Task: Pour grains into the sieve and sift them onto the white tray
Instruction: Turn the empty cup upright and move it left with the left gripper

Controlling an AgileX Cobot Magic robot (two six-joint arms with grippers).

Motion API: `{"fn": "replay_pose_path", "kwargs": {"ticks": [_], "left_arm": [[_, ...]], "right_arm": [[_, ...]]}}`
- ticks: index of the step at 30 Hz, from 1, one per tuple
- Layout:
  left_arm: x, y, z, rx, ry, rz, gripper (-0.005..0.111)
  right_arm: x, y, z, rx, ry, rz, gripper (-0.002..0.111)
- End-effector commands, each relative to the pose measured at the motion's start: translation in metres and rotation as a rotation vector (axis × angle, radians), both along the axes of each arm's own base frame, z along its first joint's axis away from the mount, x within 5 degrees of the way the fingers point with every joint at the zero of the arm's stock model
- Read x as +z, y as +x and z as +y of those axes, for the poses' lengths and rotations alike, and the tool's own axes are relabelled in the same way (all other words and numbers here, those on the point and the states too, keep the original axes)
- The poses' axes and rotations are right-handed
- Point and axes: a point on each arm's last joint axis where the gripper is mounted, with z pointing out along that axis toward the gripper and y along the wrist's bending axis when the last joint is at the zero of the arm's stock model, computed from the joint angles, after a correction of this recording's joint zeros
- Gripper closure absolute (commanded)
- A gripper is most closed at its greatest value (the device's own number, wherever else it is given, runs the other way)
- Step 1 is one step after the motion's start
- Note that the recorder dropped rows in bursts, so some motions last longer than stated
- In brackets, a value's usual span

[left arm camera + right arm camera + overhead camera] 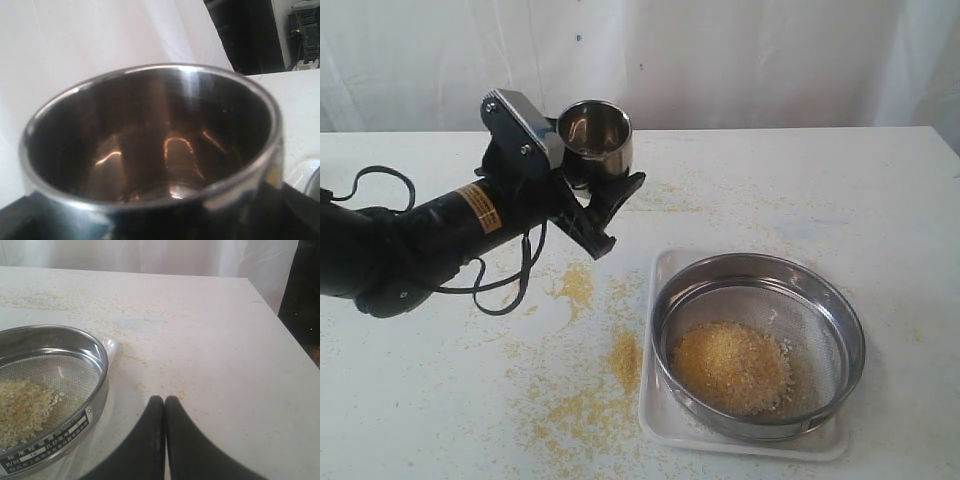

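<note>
My left gripper (pixel 602 200) is shut on a small steel cup (pixel 595 135), held upright above the table, up and to the left of the sieve. The cup (pixel 150 150) looks empty inside in the left wrist view. The sieve (pixel 825 300) rests on the white tray (pixel 656 415), with a heap of yellow grains (pixel 730 365) on its mesh. My right gripper (pixel 164 400) is shut on nothing, hovering beside the sieve (pixel 98 357) near the tray's corner (pixel 111 346). The grains (pixel 20 405) show on the mesh there too. The exterior view does not show the right arm.
Spilled yellow grains (pixel 585 400) lie scattered on the white table left of the tray, with a smaller patch (pixel 576 285) below the cup. The table's far edge (pixel 260 300) shows in the right wrist view. A white curtain hangs behind.
</note>
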Motion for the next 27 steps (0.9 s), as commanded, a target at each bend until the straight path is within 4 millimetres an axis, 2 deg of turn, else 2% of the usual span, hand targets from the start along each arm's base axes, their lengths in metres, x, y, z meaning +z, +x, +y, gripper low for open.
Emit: {"fn": "replay_pose_path", "kwargs": {"ticks": [1, 7, 11, 13, 16, 18, 21, 23, 27], "left_arm": [[0.001, -0.013, -0.005, -0.126, 0.030, -0.043, 0.107], [-0.003, -0.020, -0.011, -0.220, 0.096, -0.066, 0.107], [0.000, -0.015, -0.007, -0.151, -0.016, 0.015, 0.107], [0.001, -0.007, 0.001, -0.031, -0.085, 0.057, 0.107], [-0.010, 0.010, 0.028, 0.328, -0.180, 0.240, 0.107], [-0.013, 0.014, 0.040, 0.475, -0.141, 0.236, 0.107], [-0.021, 0.011, 0.055, 0.617, -0.057, 0.224, 0.107], [-0.034, 0.006, 0.067, 0.654, -0.016, 0.251, 0.107], [-0.057, -0.001, 0.103, 0.768, -0.165, 0.317, 0.107]], "right_arm": [[0.000, 0.000, 0.000, -0.001, 0.000, -0.008, 0.108], [0.000, 0.000, 0.000, -0.001, 0.000, -0.008, 0.108], [0.000, 0.000, 0.000, -0.001, 0.000, -0.008, 0.108], [0.000, 0.000, 0.000, -0.001, 0.000, -0.008, 0.108], [0.000, 0.000, 0.000, -0.001, 0.000, -0.008, 0.108], [0.000, 0.000, 0.000, -0.001, 0.000, -0.008, 0.108], [0.000, 0.000, 0.000, -0.001, 0.000, -0.008, 0.108], [0.000, 0.000, 0.000, -0.001, 0.000, -0.008, 0.108], [0.000, 0.000, 0.000, -0.001, 0.000, -0.008, 0.108]]}}
